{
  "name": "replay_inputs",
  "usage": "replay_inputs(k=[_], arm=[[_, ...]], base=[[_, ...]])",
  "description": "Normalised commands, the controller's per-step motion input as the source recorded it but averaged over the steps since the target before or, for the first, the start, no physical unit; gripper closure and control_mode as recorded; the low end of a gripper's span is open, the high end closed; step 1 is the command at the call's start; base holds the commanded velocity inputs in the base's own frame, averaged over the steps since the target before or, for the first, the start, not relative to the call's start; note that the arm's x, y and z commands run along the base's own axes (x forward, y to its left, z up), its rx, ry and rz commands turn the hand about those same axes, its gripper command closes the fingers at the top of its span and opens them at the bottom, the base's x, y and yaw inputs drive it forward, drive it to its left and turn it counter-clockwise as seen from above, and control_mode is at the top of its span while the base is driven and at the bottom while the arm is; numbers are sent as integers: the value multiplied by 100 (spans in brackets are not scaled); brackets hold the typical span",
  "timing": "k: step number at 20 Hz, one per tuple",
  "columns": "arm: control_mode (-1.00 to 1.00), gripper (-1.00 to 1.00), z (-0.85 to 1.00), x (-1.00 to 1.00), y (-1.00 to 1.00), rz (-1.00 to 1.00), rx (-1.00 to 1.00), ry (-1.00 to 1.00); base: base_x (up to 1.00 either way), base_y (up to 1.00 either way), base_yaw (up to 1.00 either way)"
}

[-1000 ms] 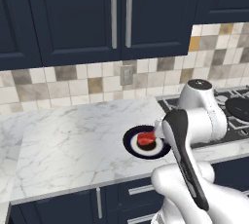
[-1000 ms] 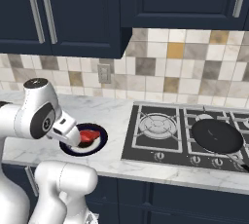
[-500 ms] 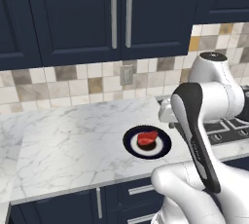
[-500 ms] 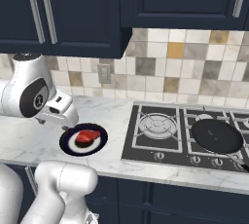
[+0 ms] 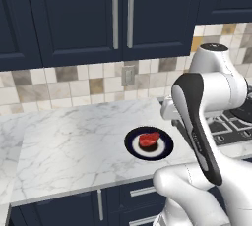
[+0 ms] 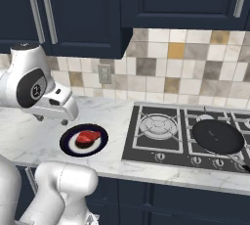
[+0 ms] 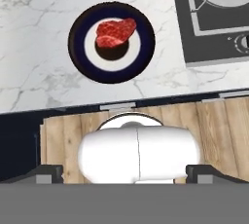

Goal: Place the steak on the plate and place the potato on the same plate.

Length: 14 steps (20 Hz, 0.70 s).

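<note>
Sitting on the plate [image 5: 166, 147] is the steak [image 5: 149, 139], a small red slab that lies over the dark middle and partly on the white ring, just below the centre of the left base view and at the upper left of the hand view. So the first half of the job looks done. The potato is the part left to do, and I cannot find it anywhere on the marble table [image 5: 74, 146]. The jaws are wide apart and hold nothing, and the hand is raised above the table, near the left side of the right base view. The stove [image 6: 161, 136] and the black pan [image 6: 217, 137] sit to the right of the plate, well apart from it. Next, the arm likely has to go and find the potato.
</note>
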Motion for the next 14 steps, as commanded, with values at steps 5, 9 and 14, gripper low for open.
replay_inputs(k=[5,9,14], arm=[[-100,-100,0,0,0,11,-1,0],[-100,-100,0,0,0,7,0,-3],[100,-100,0,-1,0,0,0,-4]], base=[[0,0,0],[0,0,0],[-5,-2,0]])
